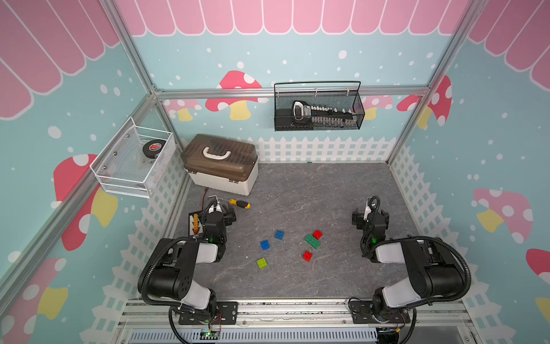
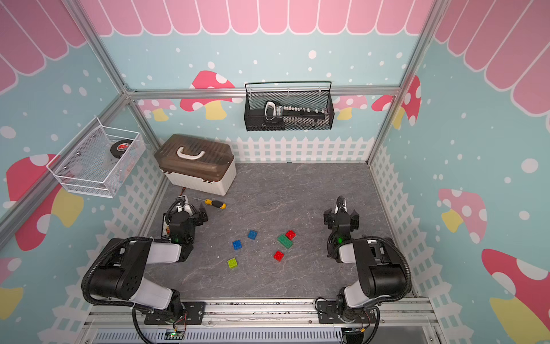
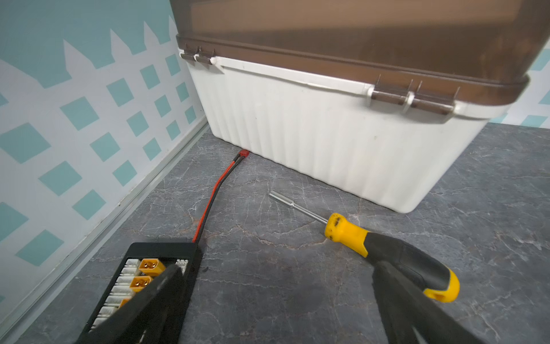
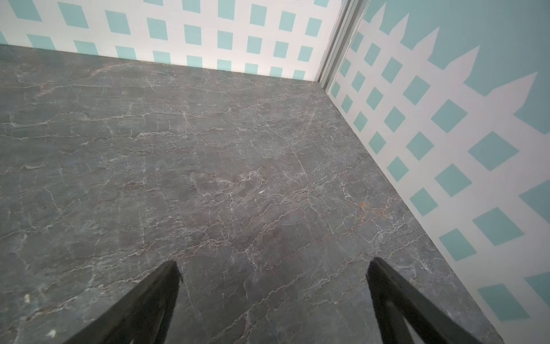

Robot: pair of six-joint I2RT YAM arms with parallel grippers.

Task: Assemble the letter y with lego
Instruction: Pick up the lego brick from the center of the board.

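Whereas both top views show lego bricks [image 1: 312, 241] scattered on the desk [image 1: 297, 190], wrist views show the left hand [image 3: 273, 268] spread empty near a screwdriver [image 3: 387, 253], the right hand [image 4: 272, 265] likewise over grey marbling beside a fence-printed wall [image 4: 446, 119].

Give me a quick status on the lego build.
Left gripper, right gripper: open, empty. Lego scattered on table, nothing assembled yet. Screwdriver lies clear of them.
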